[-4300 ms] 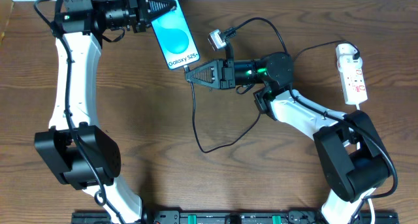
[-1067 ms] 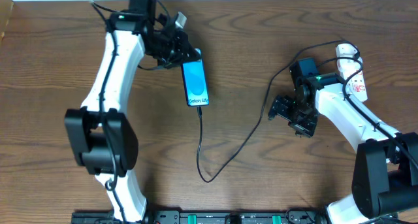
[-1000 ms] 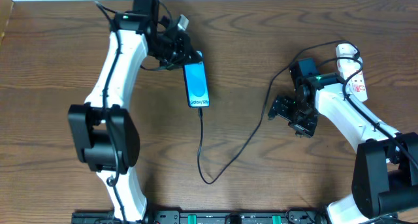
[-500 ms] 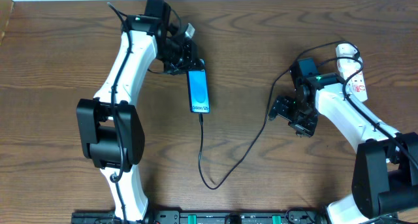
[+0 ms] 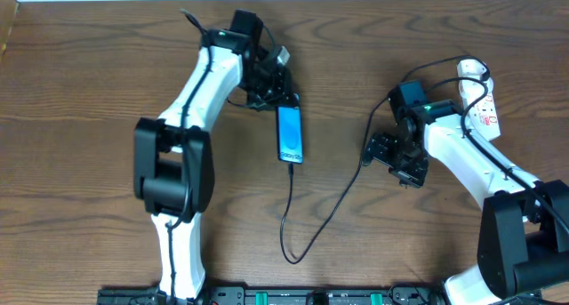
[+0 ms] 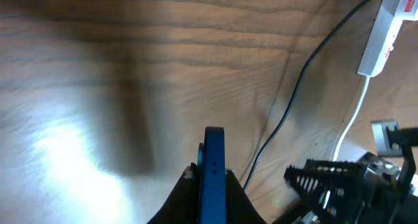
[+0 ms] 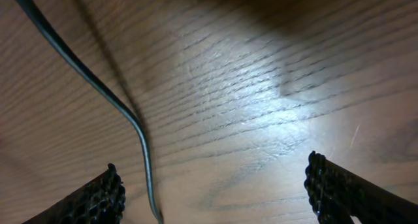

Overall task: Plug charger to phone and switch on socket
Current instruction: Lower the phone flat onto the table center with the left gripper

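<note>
Gripped phone (image 5: 289, 134) by its upper end with left claw (image 5: 274, 99), closed on the front and back faces, screen up, likely to steady it against the charger's (image 5: 291, 207) pull. Found charger seemingly plugged in at phone's lower edge, looped down across table (image 5: 89, 163), then run up toward socket (image 5: 480, 99) at far right. Could not tell phone resting on table from phone held just above it. Hung right claw (image 5: 389, 158) spread wide and empty, between phone and socket, just beside the cable. Judged the switch as the step left, hence that claw free and near the socket.
</note>
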Robot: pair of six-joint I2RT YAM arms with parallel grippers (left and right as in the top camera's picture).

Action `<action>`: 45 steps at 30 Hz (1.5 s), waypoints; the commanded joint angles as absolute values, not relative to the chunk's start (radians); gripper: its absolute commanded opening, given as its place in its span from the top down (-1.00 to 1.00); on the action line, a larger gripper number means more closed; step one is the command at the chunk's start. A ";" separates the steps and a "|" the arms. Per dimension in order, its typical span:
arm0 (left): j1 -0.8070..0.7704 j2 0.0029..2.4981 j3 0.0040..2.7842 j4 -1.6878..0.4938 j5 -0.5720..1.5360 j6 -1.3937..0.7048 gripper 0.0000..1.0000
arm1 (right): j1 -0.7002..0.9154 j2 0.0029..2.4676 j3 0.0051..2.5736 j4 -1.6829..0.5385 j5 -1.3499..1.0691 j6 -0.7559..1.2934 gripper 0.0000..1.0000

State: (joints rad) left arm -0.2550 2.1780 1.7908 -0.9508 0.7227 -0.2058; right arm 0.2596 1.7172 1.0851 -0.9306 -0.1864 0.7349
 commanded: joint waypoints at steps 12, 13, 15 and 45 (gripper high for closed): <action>-0.295 2.205 1.787 -0.805 0.838 -0.340 0.85 | 0.266 1.700 1.092 -0.903 -0.178 0.747 -0.98; -0.300 2.212 1.787 -0.799 0.838 -0.347 0.85 | 0.266 1.700 1.092 -0.901 -0.178 0.747 -0.98; -0.310 2.229 1.787 -0.780 0.838 -0.369 0.85 | 0.266 1.700 1.092 -0.900 -0.178 0.747 -0.98; -0.378 2.365 1.787 -0.735 0.686 -0.392 0.85 | 0.285 1.700 1.092 -0.879 -0.179 0.747 -0.99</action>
